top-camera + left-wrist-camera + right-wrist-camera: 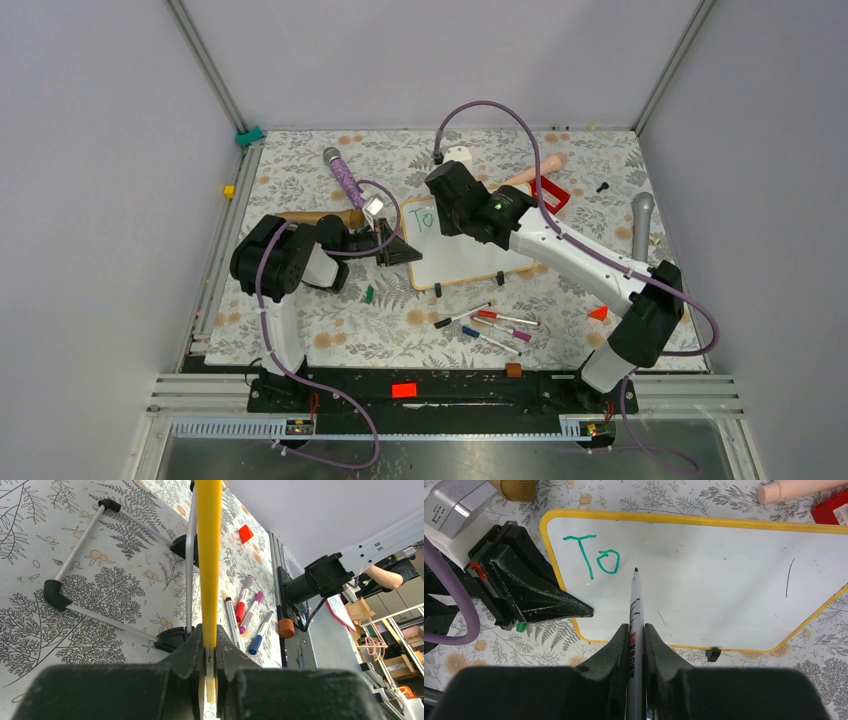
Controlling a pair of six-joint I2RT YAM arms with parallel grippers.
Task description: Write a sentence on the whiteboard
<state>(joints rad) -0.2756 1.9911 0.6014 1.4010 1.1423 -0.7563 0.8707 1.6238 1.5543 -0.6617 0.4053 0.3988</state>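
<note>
- The whiteboard (470, 255) is seen standing tilted on the flowered table cover (330, 330), near the middle, between the two grippers.
- Its left edge is clamped by the left gripper (210, 647), whose fingers are closed tight on the yellow frame.
- A green-tipped marker (634, 605) is held in the right gripper (634, 635), the fingers pressed narrow against its barrel.
- The sentence (594, 562) is found at the board's upper left corner; only the green letters "To" are written.
- The marker's tip is placed just right of the "o"; whether the surface is touched cannot be told.
- Several loose markers (490, 325) are scattered on the cover, near the board's front edge.
</note>
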